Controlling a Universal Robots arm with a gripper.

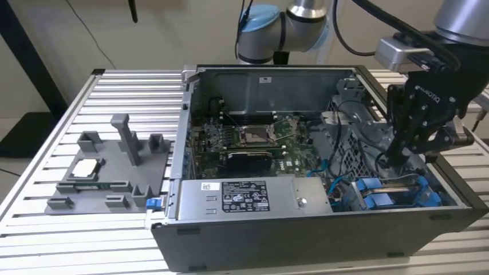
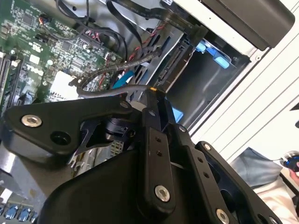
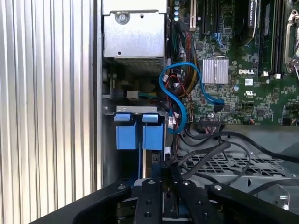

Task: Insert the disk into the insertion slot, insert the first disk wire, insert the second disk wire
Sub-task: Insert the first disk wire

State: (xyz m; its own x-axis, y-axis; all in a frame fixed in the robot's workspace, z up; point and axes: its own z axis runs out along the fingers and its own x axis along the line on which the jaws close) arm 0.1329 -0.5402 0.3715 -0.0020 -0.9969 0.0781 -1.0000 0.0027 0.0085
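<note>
Your gripper (image 3: 156, 163) is pinched closed on one black disk wire (image 2: 110, 90), taken at its stiff plug. The cord looks limp and would likely buckle if pushed. Just beyond, one disk (image 2: 169, 66) sits in the insertion slot (image 3: 135, 110), with two blue tabs (image 3: 126, 133) showing. Farther off, one light-blue cable (image 3: 161, 80) loops.

Beige wall (image 1: 176, 28) behind, 1 thin cable (image 1: 86, 28) hanging down it. Ribbed aluminium table (image 1: 130, 91). Black post (image 1: 27, 57) at exterior view's left, possibly a stand.
</note>
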